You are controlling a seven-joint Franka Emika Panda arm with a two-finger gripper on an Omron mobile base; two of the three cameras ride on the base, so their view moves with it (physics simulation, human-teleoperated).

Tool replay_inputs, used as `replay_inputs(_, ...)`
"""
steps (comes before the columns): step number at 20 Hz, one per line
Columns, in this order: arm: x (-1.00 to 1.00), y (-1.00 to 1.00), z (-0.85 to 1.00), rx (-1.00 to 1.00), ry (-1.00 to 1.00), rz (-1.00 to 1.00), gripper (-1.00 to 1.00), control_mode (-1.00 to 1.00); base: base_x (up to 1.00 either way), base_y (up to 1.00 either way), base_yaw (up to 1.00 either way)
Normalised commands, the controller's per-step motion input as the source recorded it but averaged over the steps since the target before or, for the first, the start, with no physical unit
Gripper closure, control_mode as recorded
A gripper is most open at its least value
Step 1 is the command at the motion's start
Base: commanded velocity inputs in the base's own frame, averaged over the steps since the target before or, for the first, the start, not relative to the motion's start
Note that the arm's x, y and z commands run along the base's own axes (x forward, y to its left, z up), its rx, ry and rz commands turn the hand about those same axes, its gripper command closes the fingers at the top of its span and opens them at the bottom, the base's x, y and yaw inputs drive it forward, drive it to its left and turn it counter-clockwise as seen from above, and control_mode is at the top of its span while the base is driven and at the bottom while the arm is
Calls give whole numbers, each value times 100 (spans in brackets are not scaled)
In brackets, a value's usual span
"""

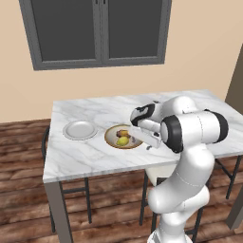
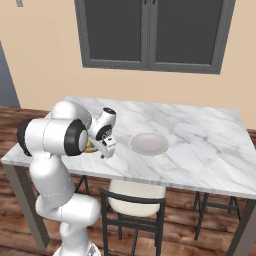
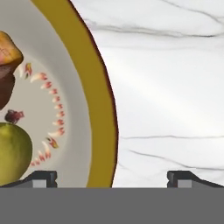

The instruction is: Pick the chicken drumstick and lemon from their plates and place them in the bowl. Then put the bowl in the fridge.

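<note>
Over the near edge of the tan-rimmed, cream-speckled shallow bowl (image 3: 103,109) hangs the arm's two-finger tool (image 3: 113,177), its dark tips spread wide with nothing between them; one tip stands over the bowl's inside, the other over bare marble. Inside the bowl the small yellow-green lemon (image 3: 13,153) lies just beside the orange-brown roasted chicken drumstick (image 3: 8,65), so both foods appear to be delivered already. From the left base view the bowl (image 1: 112,140) sits on the white marble counter (image 1: 85,156) with the lemon (image 1: 123,141) and drumstick (image 1: 122,133) in it, and a flat pale grey-white plate (image 1: 80,130) lies bare a little to its left. The right base view shows the other pale plate (image 2: 148,143), also bare, off to the arm's right. What seems left is gripping the bowl's rim and carrying it to the fridge. No brand, label or readable writing appears on any item.
</note>
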Motion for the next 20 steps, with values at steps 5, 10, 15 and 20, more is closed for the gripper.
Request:
replay_inputs(5, 5, 1, -5, 7, -4, 0, -100, -100, 0, 0, 0)
replay_inputs(10, 11, 3, -1, 3, -3, 0, -100, -100, 0, 0, 0)
replay_inputs(15, 6, 5, -4, 1, -1, -2, -100, -100, 0, 0, 0)
replay_inputs(20, 8, 6, -8, 0, 0, -2, -100, -100, 0, 0, 0)
